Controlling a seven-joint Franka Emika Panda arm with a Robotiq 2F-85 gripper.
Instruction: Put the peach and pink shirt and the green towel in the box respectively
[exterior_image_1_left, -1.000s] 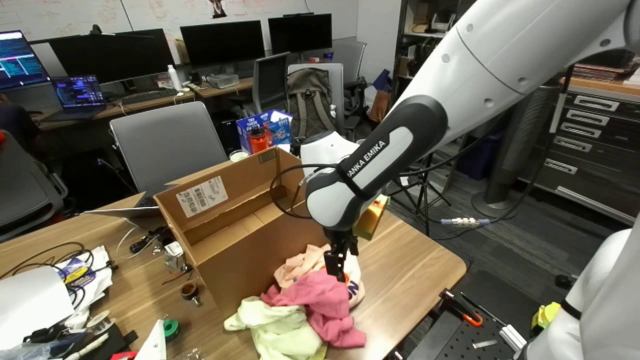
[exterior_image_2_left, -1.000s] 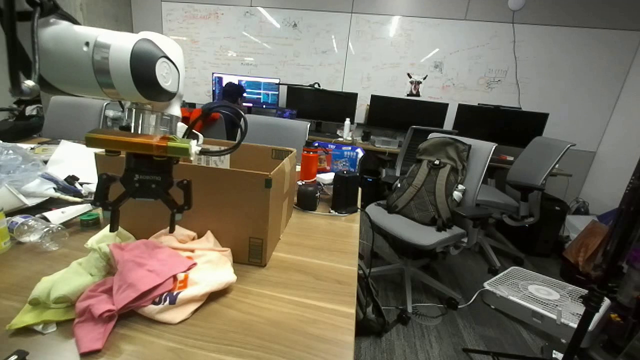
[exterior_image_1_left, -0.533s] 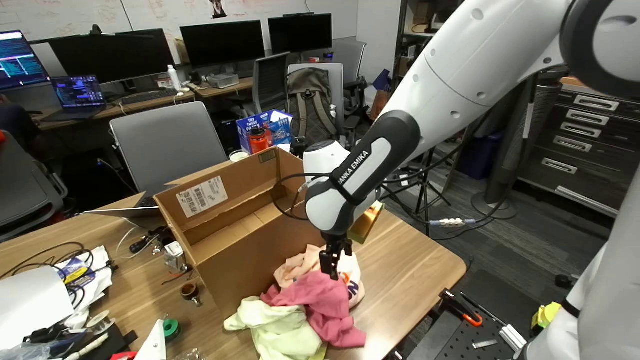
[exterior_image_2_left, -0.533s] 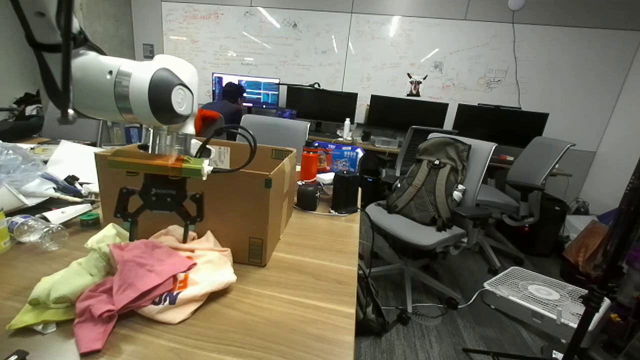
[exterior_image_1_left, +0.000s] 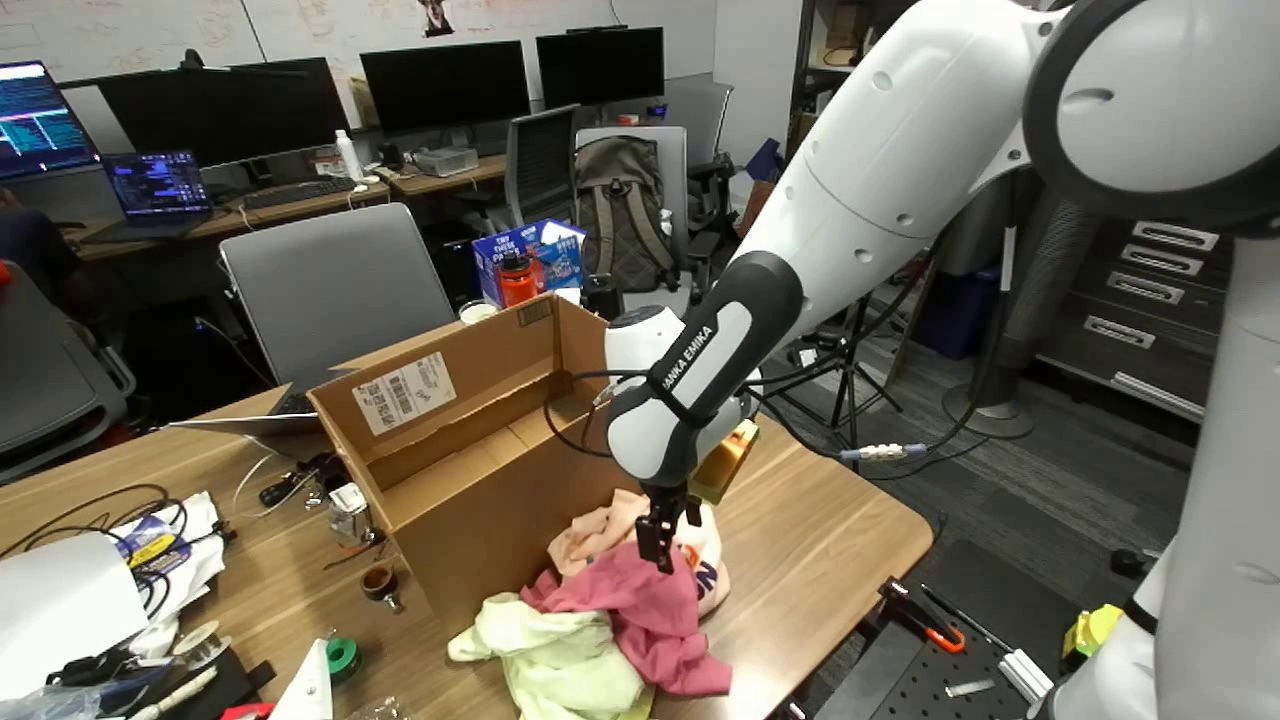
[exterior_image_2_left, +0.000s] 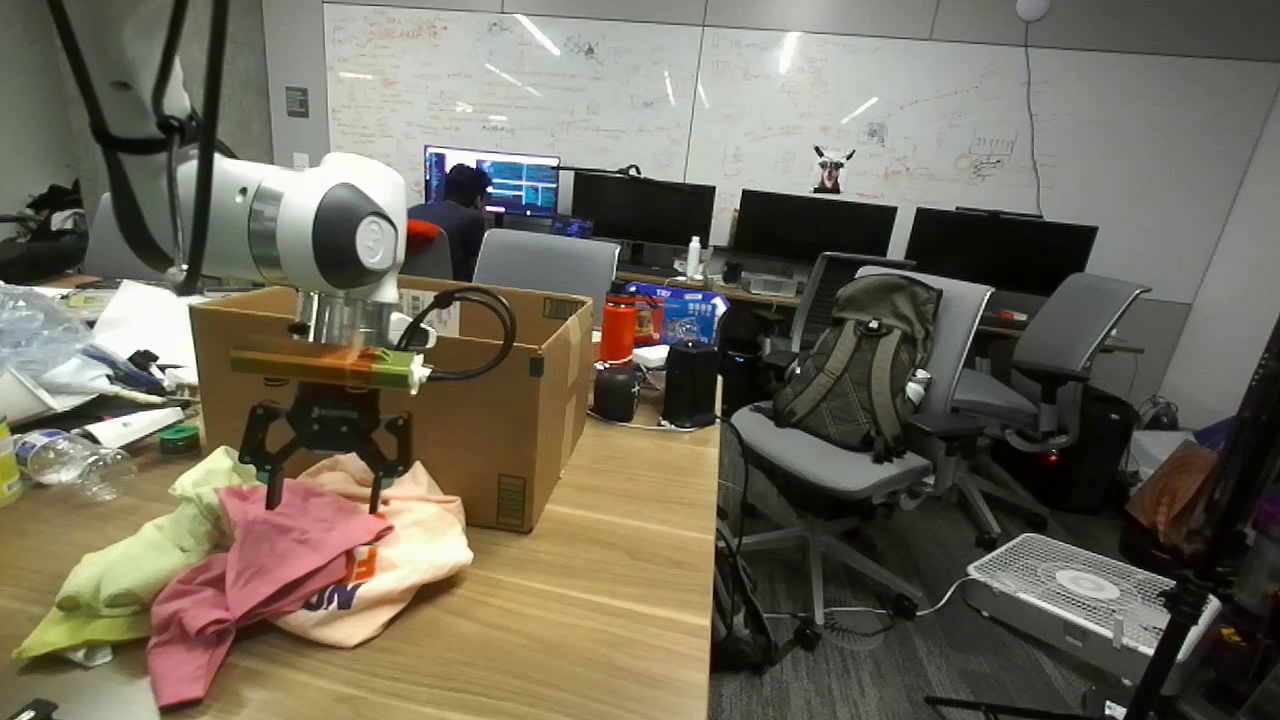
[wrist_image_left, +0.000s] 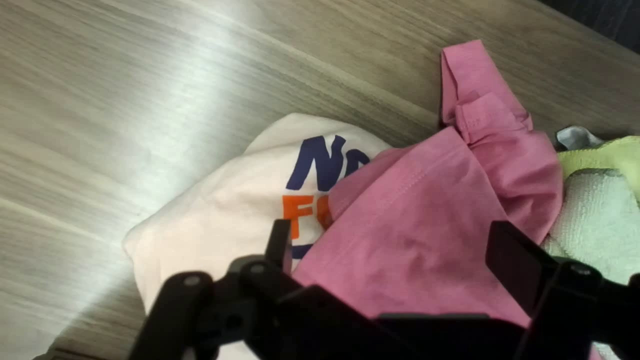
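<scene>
The peach and pink shirt (exterior_image_2_left: 285, 535) lies crumpled on the table, its pink part over a peach part with dark blue and orange lettering. Beside it is the green towel (exterior_image_2_left: 125, 575), pale yellow-green, its edge also showing in the wrist view (wrist_image_left: 595, 225). Right behind the cloths stands the box (exterior_image_2_left: 480, 430), its top open and a white label on an inner wall in an exterior view (exterior_image_1_left: 500, 540). My gripper (exterior_image_2_left: 325, 503) points down over the shirt with its jaws wide apart. Pink fabric (wrist_image_left: 410, 250) shows between the fingers, not gripped; whether the fingertips touch it I cannot tell.
A clear plastic bottle (exterior_image_2_left: 75, 462) and a green tape roll (exterior_image_1_left: 342, 656) lie near the towel. Cables and papers (exterior_image_1_left: 170, 540) cover the table's far side. An orange bottle (exterior_image_2_left: 617, 328) stands behind the box. The table edge (exterior_image_2_left: 712, 560) lies beyond the shirt.
My gripper has come down closer to the shirt and shifted slightly sideways, staying open throughout. The shirt, towel and box have not moved.
</scene>
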